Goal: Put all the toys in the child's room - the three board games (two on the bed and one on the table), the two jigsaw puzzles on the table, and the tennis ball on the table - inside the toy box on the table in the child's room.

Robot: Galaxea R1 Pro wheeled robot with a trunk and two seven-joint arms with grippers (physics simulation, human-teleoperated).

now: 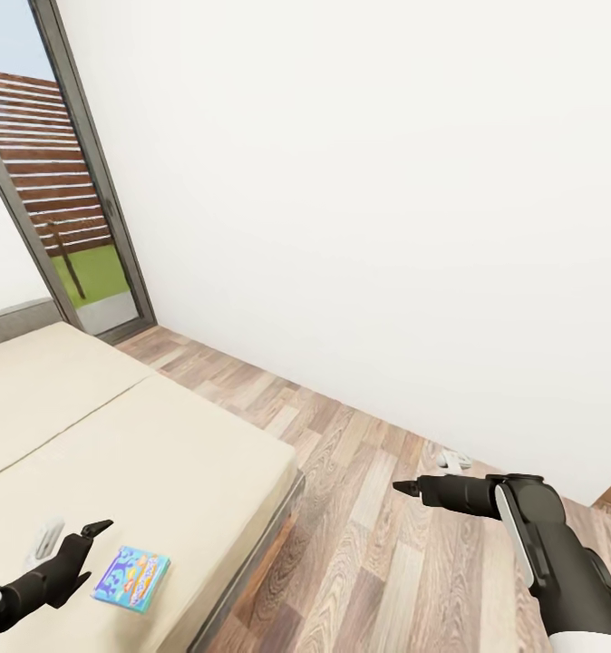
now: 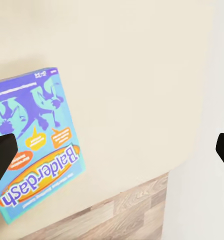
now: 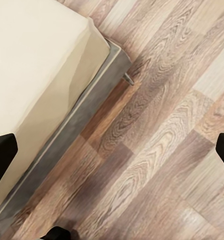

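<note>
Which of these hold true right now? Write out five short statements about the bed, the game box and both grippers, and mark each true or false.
1. A light blue board game lies flat on the bed. True.
2. The left gripper is clamped on the board game. False: it is open and sits beside the box, not touching it.
3. The right gripper is over the wood floor, not the bed. True.
4. The right gripper carries a tennis ball. False: its fingers are apart with nothing between them.
5. The box's cover reads "Balderdash" in the left wrist view. True.
</note>
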